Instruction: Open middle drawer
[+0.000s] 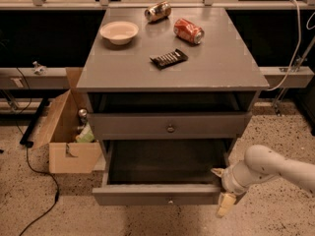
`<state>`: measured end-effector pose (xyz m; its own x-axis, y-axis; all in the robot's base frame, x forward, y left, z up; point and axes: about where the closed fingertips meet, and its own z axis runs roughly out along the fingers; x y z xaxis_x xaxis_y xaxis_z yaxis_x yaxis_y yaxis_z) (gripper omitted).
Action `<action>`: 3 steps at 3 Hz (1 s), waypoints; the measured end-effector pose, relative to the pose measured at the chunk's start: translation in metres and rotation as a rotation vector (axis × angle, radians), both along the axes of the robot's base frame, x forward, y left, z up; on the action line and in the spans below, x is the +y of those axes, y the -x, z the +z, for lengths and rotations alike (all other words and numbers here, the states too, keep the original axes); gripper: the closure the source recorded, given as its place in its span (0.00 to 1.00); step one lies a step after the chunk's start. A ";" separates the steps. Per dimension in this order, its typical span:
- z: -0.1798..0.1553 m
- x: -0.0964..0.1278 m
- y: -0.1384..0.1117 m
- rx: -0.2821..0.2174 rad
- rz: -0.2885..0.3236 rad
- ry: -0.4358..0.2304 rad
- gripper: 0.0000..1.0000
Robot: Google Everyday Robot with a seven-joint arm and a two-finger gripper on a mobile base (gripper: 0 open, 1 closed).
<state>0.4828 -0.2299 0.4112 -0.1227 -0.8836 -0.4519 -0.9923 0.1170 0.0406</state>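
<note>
Grey wooden middle drawer (147,195) stands pulled well out of the cabinet (221,68), its dark inside showing, below the top drawer (138,127). At its right front corner sits the gripper (221,189), fingers apart, one inside the drawer front and one outside.

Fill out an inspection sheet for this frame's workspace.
Surface: grey cabinet top, in use.
Job's things: middle drawer pulled out, nothing seen inside; top drawer shut.
Clutter: bowl, brown can and red can lying down, dark snack bar.
Grippers: gripper at the drawer front's right end, fingers apart.
Cables: black cable on the floor, left; white cable, right.
Surroundings: open cardboard box beside the cabinet; speckled floor.
</note>
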 end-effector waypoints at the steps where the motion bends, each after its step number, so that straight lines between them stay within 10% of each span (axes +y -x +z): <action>1: -0.007 -0.002 0.005 0.016 -0.006 0.003 0.15; 3: 0.009 -0.025 0.028 -0.032 -0.077 0.007 0.69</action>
<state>0.4546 -0.2549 0.4201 -0.1760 -0.8751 -0.4508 -0.9811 0.1935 0.0075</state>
